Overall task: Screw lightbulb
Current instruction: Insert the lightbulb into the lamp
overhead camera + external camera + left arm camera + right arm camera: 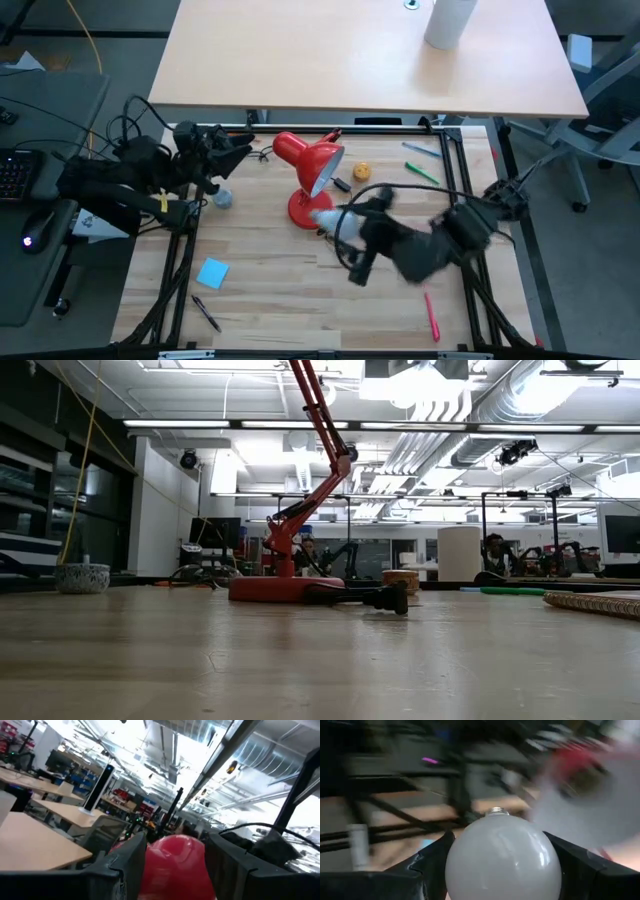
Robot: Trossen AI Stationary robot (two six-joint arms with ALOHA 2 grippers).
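A red desk lamp stands mid-table on its round base (300,210), and its arm (318,420) rises out of the low view. Its shade (312,162) tilts with the opening toward the table's near right. My left gripper (245,149) reaches in from the left, part open at the back of the shade. My right gripper (335,222) comes from the right, just near of the shade's opening, and is shut on the white lightbulb (323,218). The bulb's screw base (495,811) points away from the wrist. My left gripper has the rounded back of the shade (175,862) ahead of its two fingers, and the red fills the gap from finger to finger. The fingers come roughly level from the table's left. The shade stays up on the lamp's arm. My right gripper pinches the bulb's round glass (502,860) between its two fingers, one on each side. It comes from the table's right, tipped slightly down. The bulb is lifted clear of the table, with its screw base out ahead of the fingertips.
A yellow-orange ball (362,171), green pens (421,170) and a small black piece (342,184) lie right of the lamp. A grey cup (222,198), a blue note (212,271), a black pen (205,312) and a red pen (432,315) lie nearer.
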